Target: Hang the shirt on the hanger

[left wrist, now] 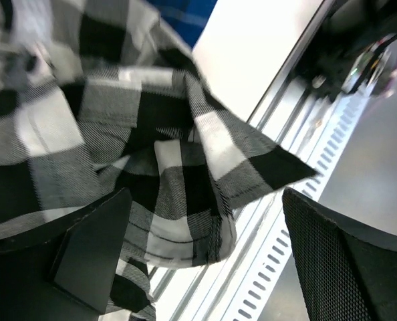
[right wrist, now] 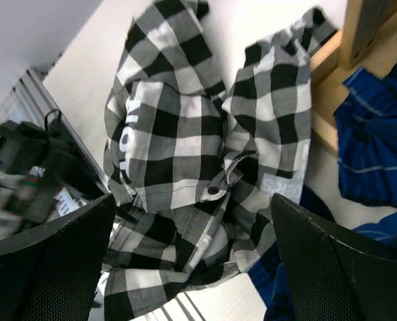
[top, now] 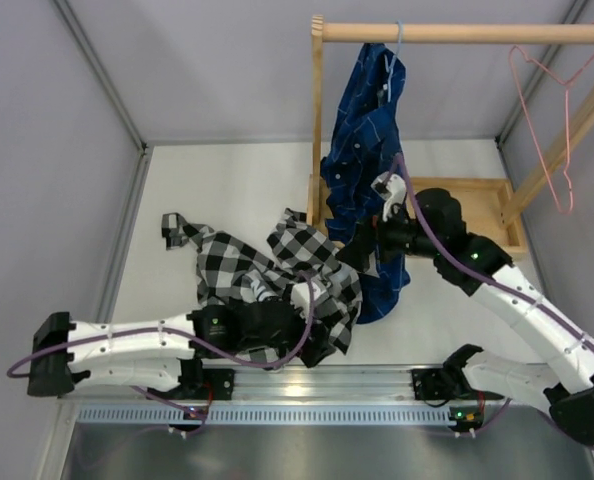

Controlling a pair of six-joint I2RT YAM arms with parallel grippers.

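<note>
The black-and-white check shirt [top: 242, 270] lies crumpled on the white table, near the front rail. My left gripper [top: 314, 322] is open at the shirt's near right edge; in the left wrist view [left wrist: 208, 221] a fold of the shirt [left wrist: 178, 200] hangs between the spread fingers, close to the left one. My right gripper [top: 358, 246] is open above the shirt's far right part; the right wrist view [right wrist: 193, 214] looks down on the shirt [right wrist: 185, 140] and a button tab. The pink wire hanger [top: 550, 105] hangs on the wooden rod at the far right, away from both grippers.
A dark blue plaid shirt [top: 365, 150] hangs on a light blue hanger [top: 397, 45] from the wooden rack's rod [top: 457, 33] and reaches the table beside my right gripper. The rack's wooden base [top: 477, 205] stands behind it. A metal rail [top: 327, 385] runs along the front.
</note>
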